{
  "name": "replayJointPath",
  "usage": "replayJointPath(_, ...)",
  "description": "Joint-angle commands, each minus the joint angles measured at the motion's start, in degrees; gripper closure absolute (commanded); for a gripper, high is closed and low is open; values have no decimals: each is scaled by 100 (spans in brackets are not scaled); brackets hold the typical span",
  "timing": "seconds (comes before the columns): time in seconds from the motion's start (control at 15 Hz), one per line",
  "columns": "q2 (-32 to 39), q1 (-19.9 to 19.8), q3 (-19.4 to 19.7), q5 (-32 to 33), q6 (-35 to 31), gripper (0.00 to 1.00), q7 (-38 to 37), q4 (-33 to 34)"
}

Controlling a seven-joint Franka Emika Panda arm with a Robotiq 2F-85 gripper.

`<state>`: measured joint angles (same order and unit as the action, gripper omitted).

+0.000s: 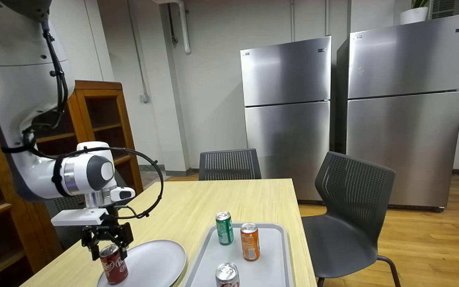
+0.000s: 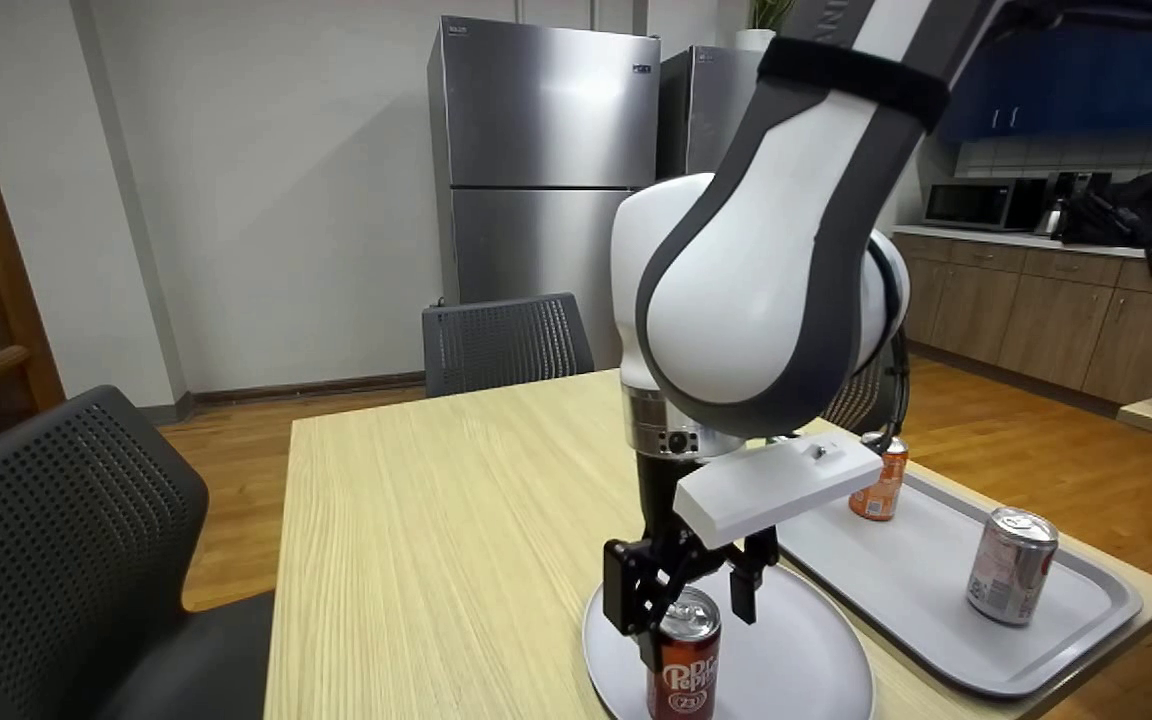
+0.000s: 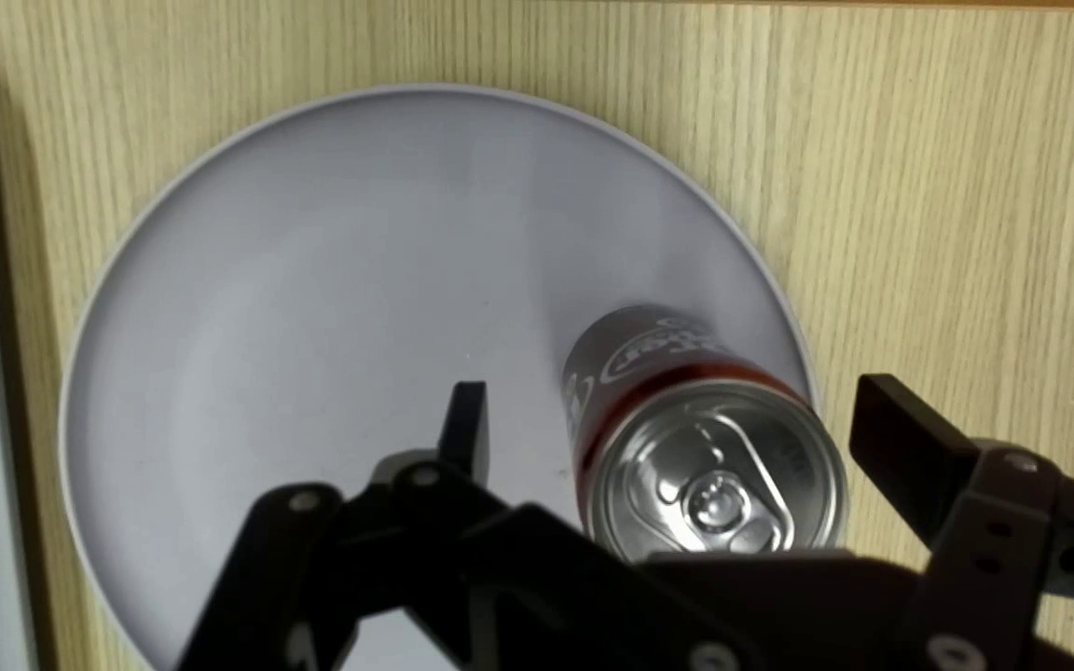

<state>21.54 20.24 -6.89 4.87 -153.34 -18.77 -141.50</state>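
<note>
A dark red Dr Pepper can (image 1: 114, 268) (image 2: 684, 682) stands upright near the rim of a round light grey plate (image 1: 155, 259) (image 2: 796, 650) (image 3: 313, 280). Directly above it, my black gripper (image 1: 109, 252) (image 2: 698, 630) (image 3: 677, 429) points down with its jaws wide apart. In the wrist view the silver lid of the can (image 3: 719, 466) lies between the fingers (image 3: 905, 447). A gap shows on each side of the lid, narrower at the right finger. Part of the lid is hidden behind the gripper body.
Beside the plate, a grey tray (image 1: 271, 263) (image 2: 926, 575) holds a green can (image 1: 224, 228), an orange can (image 1: 250, 242) and a silver can (image 1: 227, 275) (image 2: 1013, 567). Dark chairs (image 1: 353, 231) (image 2: 86, 500) stand around the light wooden table (image 1: 213, 195). A wooden cabinet (image 1: 106, 115) stands behind the arm.
</note>
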Motion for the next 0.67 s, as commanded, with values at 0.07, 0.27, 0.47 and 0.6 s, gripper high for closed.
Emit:
replayJointPath(0.07,70,83,11,43,-170,0,-100,19)
replayJointPath(0.27,133,100,31,40,-242,0,-102,43)
replayJointPath(0.47,183,96,43,27,-295,0,-78,69)
replayJointPath(0.6,201,118,67,55,-338,25,-87,71)
